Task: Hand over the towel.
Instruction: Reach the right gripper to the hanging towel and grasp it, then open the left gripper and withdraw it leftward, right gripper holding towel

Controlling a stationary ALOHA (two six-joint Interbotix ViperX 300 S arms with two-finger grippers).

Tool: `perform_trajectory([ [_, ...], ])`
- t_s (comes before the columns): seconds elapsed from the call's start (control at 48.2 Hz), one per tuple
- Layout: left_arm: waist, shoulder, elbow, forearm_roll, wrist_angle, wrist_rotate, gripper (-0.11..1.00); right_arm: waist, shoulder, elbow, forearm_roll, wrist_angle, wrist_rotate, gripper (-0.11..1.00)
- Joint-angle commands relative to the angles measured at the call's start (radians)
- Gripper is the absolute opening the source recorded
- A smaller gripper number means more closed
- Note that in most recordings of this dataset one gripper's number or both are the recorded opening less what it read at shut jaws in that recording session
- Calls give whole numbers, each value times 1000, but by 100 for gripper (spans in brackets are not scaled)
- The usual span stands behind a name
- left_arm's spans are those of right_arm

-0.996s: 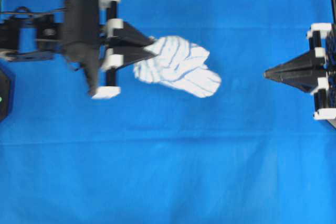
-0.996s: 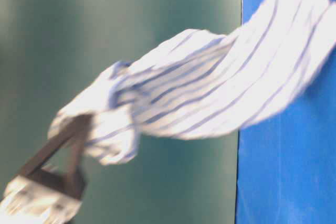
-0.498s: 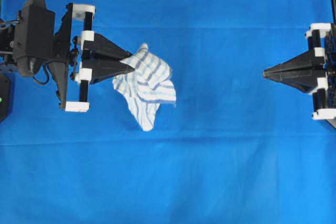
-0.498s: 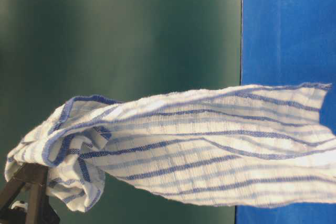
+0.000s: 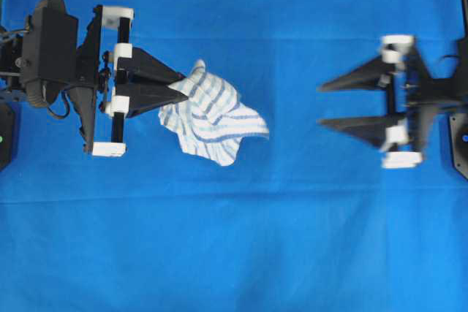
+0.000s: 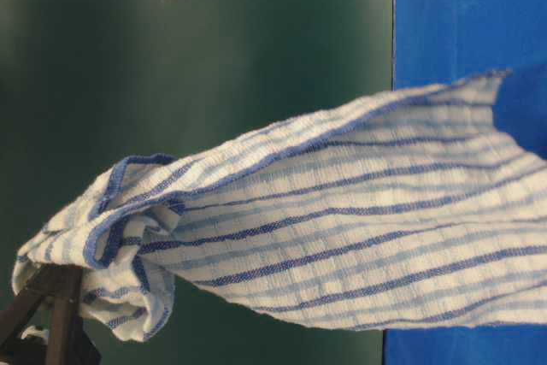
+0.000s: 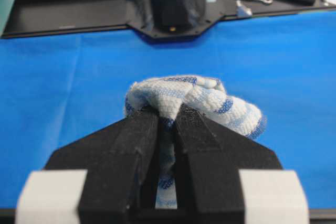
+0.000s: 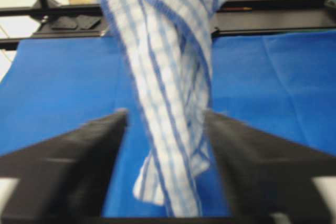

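Overhead view: left gripper (image 5: 178, 85) at left, black tapered fingers w/ white blocks at their bases, pressed together & pinching one bunched corner of the towel (image 5: 213, 116). Rest of towel fans out to the right of the tips, above the blue cloth (image 5: 234, 253) covering the surface. Towel = soft woven white fabric, thin blue-grey stripes, crumpled w/ folds; table-level view shows the ribbed weave and darker blue edge band.

Left wrist view: towel wad squeezed betw. the two matte black fingers (image 7: 131, 145), fabric bulging over the tips.

Right gripper (image 5: 319, 106) at right, well apart from towel in overhead view, fingers spread wide, pointing left toward it, slightly blurred. Right wrist view: towel hangs as a twisted strip seen betw. the two spread fingers, not touching them as far as I can tell.

No readable writing or labels anywhere. Blue cloth smooth, faint creases.
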Motion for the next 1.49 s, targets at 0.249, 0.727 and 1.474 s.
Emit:
perform_trajectory([
  [0.249, -3, 3, -12, -3, -12, -2, 2, 0, 347, -314, 3, -28, 11, 72],
  [0.727, -14, 3, -8, -3, -15, 0, 2, -9, 489, -489, 3, 61, 3, 70],
  [1.474, -14, -23, 15, -9, -25, -3, 59, -3, 319, -354, 3, 115, 11, 5],
])
